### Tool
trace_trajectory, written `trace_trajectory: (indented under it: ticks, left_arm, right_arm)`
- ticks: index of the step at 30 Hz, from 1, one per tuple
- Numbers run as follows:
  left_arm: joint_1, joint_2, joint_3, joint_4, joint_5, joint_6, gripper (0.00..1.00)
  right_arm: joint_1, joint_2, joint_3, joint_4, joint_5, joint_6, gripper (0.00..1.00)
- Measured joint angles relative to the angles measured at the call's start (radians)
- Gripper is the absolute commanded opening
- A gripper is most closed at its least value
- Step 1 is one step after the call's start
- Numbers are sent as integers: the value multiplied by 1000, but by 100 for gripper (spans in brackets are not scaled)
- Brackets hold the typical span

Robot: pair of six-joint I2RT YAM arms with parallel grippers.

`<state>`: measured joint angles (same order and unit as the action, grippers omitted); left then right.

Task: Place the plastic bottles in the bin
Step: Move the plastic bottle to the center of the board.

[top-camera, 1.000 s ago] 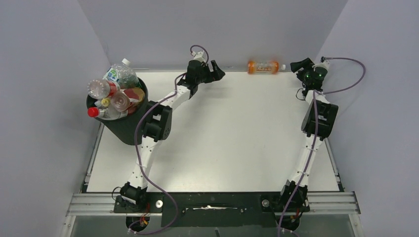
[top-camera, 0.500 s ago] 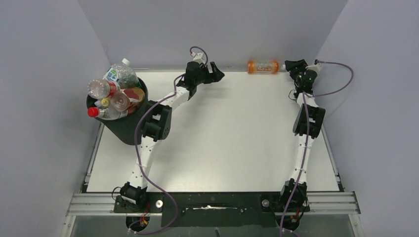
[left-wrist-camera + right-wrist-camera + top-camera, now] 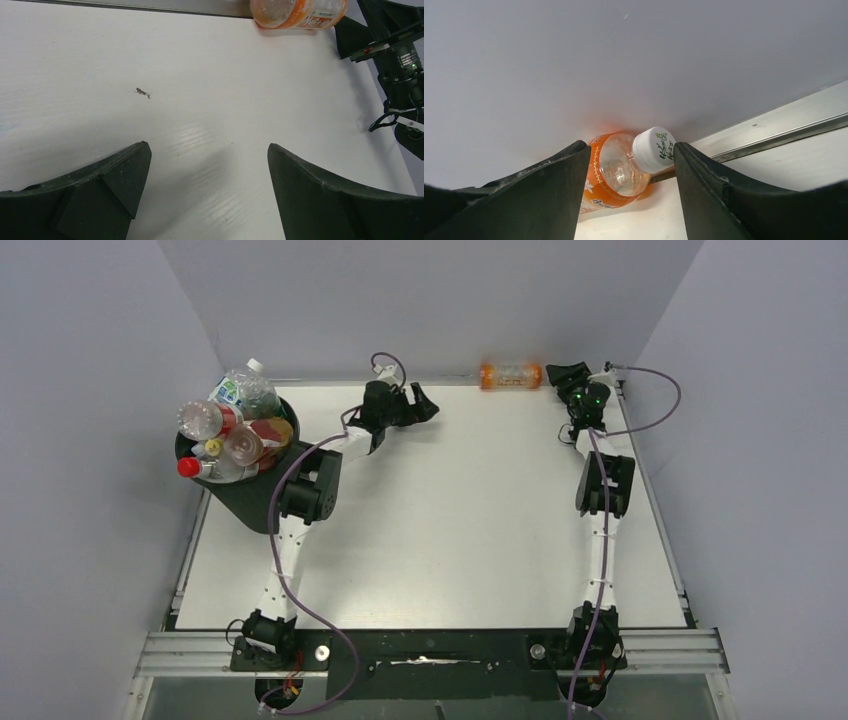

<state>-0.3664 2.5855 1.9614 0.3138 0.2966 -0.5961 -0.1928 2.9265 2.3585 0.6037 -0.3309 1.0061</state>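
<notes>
An orange bottle (image 3: 510, 375) with a white cap lies on its side against the back wall; it also shows in the left wrist view (image 3: 300, 10). My right gripper (image 3: 562, 376) is open at its cap end. In the right wrist view the bottle (image 3: 616, 175) has its cap and neck between the fingers of the right gripper (image 3: 632, 147), cap close to the right finger. My left gripper (image 3: 424, 405) is open and empty over the table, left of the bottle; between its fingers (image 3: 207, 146) is bare table. The black bin (image 3: 250, 502) stands at the left, heaped with several bottles (image 3: 228, 430).
A metal rail (image 3: 774, 137) runs along the table's back edge under the grey wall. Grey walls close in the left and right sides. The white table (image 3: 450, 530) lies between the arms. A small dark smudge (image 3: 143, 92) marks the table.
My right gripper has moved left along the back wall, and the orange bottle has slid left ahead of it. My left gripper has shifted slightly left.
</notes>
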Motion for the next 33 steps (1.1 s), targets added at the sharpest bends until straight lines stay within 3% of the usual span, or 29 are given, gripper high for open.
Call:
trace_trajectory:
  ticks: [7,13,19,25,33]
  left_arm:
    - [17,-24,-11,26,-3,-2,88]
    - [29,129,327,50,-20,-27,89]
    - [78,277,496,224,-13,-126,89]
    - [138,384,493,291,-5,-209,89]
    - [144,394,484,383,19,-267,89]
  right_arm:
    - [68,-10,-42,40,-29,-63,59]
    - [132,-68,-133,35,-82,-136,59]
    - [176,-73,-143,34,-136,-164,58]
    - [206,-73,-143,34,-175,-181,59]
    - [239,-73,-143,33,-201,-196,57]
